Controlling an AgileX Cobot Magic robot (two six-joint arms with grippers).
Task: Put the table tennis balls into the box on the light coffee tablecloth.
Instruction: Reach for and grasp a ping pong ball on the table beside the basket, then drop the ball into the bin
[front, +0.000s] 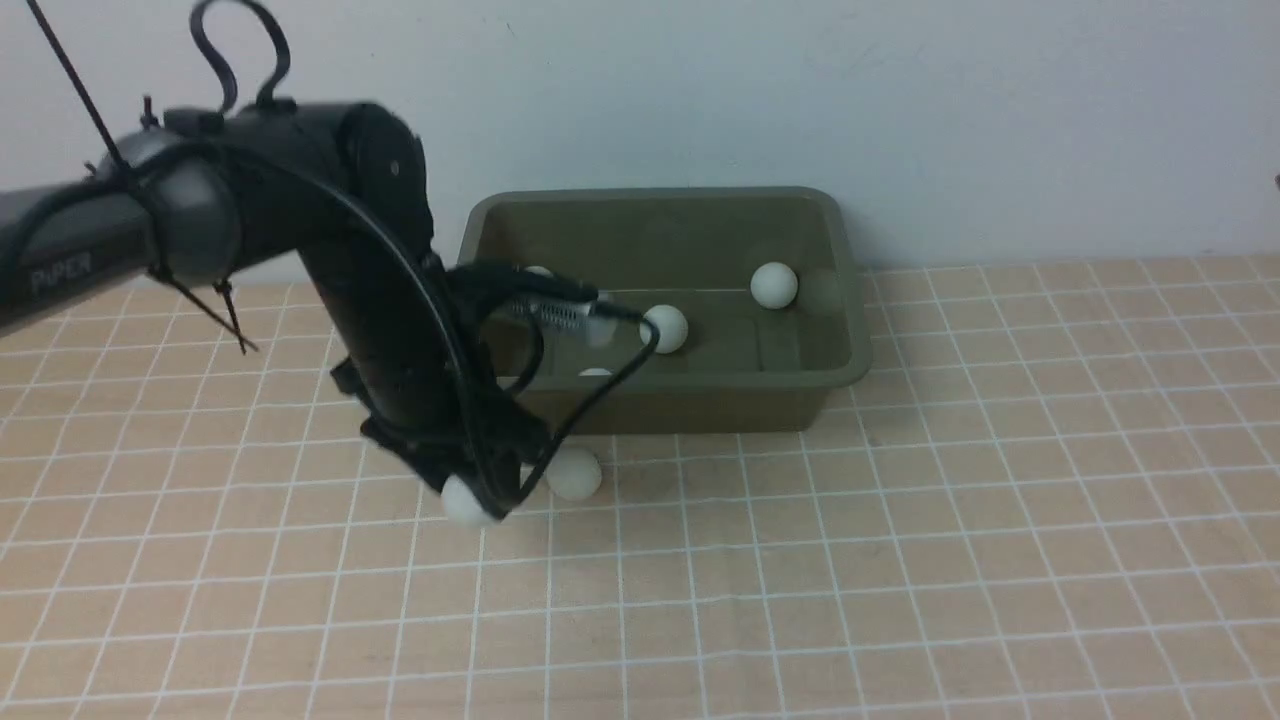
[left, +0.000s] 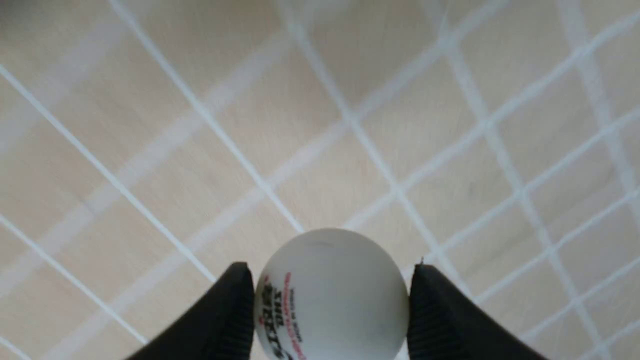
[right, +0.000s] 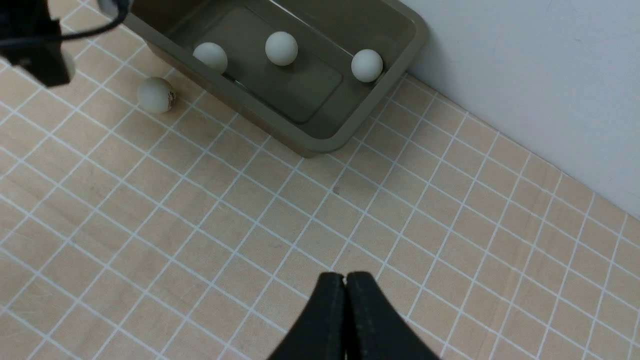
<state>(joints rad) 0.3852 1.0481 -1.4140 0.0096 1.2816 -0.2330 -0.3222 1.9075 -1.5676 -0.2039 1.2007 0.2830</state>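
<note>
My left gripper (front: 470, 498) is raised above the light coffee tablecloth (front: 900, 550) in front of the box's left end. Its two black fingers press on either side of a white table tennis ball (left: 330, 295) with red and black print. A second ball (front: 575, 474) lies on the cloth just to its right, close to the olive-green box (front: 700, 388). Inside the box two balls (front: 774, 284) (front: 666, 328) show fully, and others are partly hidden behind the arm. My right gripper (right: 345, 276) hovers shut and empty over bare cloth, right of the box.
The box stands against a pale wall (front: 900, 100) at the back. The left arm (front: 380, 300) and its cables (front: 590, 400) hang over the box's left end. Gridded cloth stretches to the front and to the right of the box.
</note>
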